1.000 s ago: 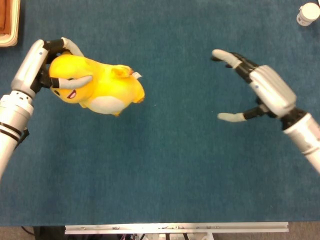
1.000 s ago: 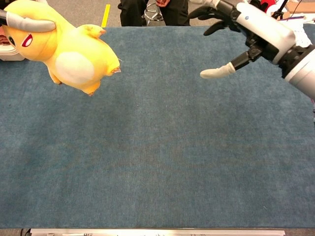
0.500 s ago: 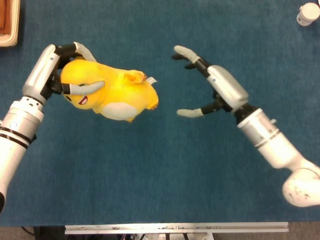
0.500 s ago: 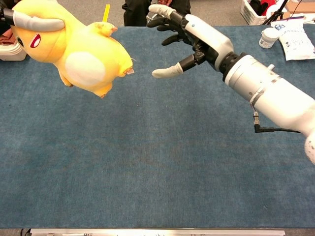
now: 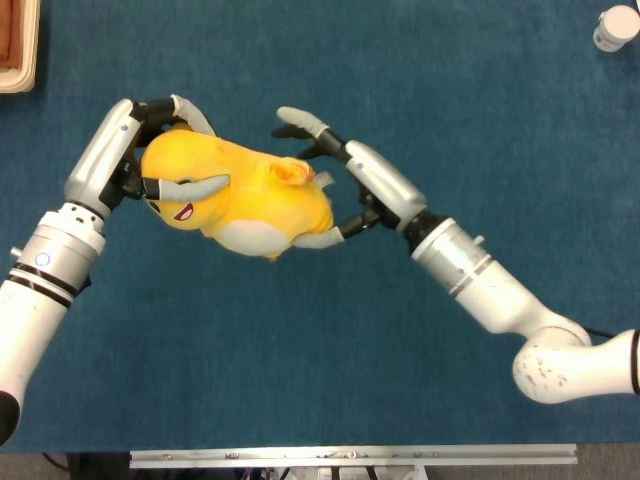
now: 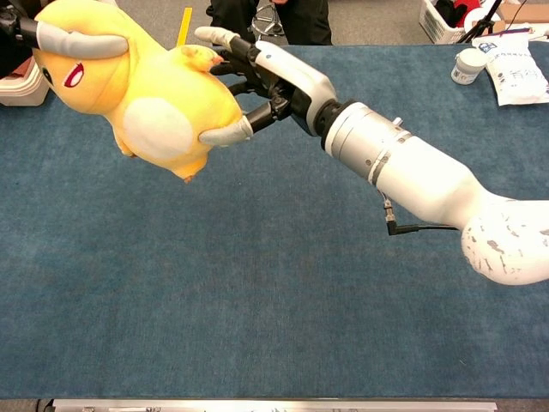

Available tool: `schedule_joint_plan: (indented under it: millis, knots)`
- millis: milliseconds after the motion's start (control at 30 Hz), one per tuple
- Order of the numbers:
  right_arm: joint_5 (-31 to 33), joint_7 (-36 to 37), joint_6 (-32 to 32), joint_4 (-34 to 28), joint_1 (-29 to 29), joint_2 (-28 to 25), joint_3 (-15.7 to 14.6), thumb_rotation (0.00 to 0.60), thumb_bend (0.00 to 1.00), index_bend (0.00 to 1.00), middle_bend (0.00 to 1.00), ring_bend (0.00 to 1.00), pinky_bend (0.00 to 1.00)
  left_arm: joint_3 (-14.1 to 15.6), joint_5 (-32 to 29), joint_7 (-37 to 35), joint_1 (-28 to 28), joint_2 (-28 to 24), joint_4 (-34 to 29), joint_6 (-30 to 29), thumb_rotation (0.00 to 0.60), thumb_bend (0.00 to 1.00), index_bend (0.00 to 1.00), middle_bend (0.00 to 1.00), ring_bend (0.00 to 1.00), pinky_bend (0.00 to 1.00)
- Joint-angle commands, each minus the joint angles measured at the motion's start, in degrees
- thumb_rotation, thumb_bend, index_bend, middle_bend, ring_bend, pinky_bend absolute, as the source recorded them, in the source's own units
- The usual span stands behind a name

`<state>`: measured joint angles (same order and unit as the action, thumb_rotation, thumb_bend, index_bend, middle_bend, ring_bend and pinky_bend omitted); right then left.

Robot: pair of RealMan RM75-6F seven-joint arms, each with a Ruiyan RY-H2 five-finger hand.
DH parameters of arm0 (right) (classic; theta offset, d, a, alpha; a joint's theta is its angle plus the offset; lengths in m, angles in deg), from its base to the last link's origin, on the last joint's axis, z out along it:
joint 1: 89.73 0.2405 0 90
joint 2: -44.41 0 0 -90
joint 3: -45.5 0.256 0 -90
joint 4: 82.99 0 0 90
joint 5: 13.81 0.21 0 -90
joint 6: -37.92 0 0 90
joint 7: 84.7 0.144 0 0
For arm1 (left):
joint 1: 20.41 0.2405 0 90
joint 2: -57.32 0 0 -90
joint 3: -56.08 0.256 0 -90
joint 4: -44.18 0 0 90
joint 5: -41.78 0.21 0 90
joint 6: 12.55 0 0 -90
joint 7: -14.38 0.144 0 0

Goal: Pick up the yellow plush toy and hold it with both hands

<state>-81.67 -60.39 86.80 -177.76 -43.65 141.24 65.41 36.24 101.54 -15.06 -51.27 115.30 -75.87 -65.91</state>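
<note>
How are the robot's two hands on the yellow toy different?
The left hand wraps the yellow plush toy at its head end; the right hand meets its tail end. The left hand's fingers curl tightly around it, while the right hand's fingers are spread wider, only touching. Both hands are gray and black.

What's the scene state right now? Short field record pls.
toy: yellow plush toy, lifted clear of the table
left hand: left hand grips the toy's head end
right hand: right hand has fingers around the toy's rear end, thumb against its underside
table: blue cloth surface
other items: white jar at the far right corner; tray edge at the far left corner
task status: toy is up and between both hands; firmness of the right hand's hold cannot be judged
</note>
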Motion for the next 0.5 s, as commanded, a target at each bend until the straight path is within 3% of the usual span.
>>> schedule_joint_plan:
  millis: [33,133,200,267,333,433,500]
  knots:
    - [0.66,1.05,-0.84,0.68,0.9,1.04,0.93,0.6,0.01,0.0,0.16,0.1,0.2,0.1,0.31,0.03,-0.09,0.24,-0.08,0.05,0.6,0.18,0.53,0.49,0.4,0.67]
    - [1.25,1.22,-0.67,1.56,1.63,2.31,1.76,0.6,0.09,0.06,0.22,0.13,0.2,0.04,0.57,-0.49,-0.12,0.45,-0.13,0.15,0.6,0.18,0.52,0.49,0.4,0.67]
    - [2.26,1.11,0.1,2.26,1.89,3.52,2.49,0.6,0.24,0.17,0.28,0.19,0.22,-0.03,0.79,-0.9,-0.01,0.44,-0.19,0.08,0.6,0.18,0.52,0.49,0.4,0.67]
    - [3.57,-0.56,1.3,3.55,2.4,5.01,3.08,0.6,0.47,0.34,0.37,0.3,0.3,-0.17,0.97,-1.34,0.05,0.39,-0.21,0.07,0.6,0.18,0.51,0.49,0.4,0.67]
    - [4.67,-2.46,2.65,4.51,2.76,6.31,3.5,0.6,0.6,0.45,0.44,0.4,0.4,-0.12,1.16,-1.59,0.08,0.21,-0.16,0.29,0.6,0.18,0.5,0.49,0.4,0.67]
    - [5.55,-4.11,3.5,5.12,2.88,6.8,3.77,0.6,0.65,0.55,0.5,0.49,0.51,0.08,1.71,-2.49,0.07,-0.6,-0.17,1.64,0.6,0.18,0.43,0.45,0.35,0.66]
    - [5.75,-4.47,3.54,4.99,2.75,6.45,3.86,0.6,0.67,0.57,0.52,0.51,0.54,0.13,2.55,-4.01,0.09,-1.56,0.02,3.24,0.6,0.18,0.34,0.35,0.25,0.58]
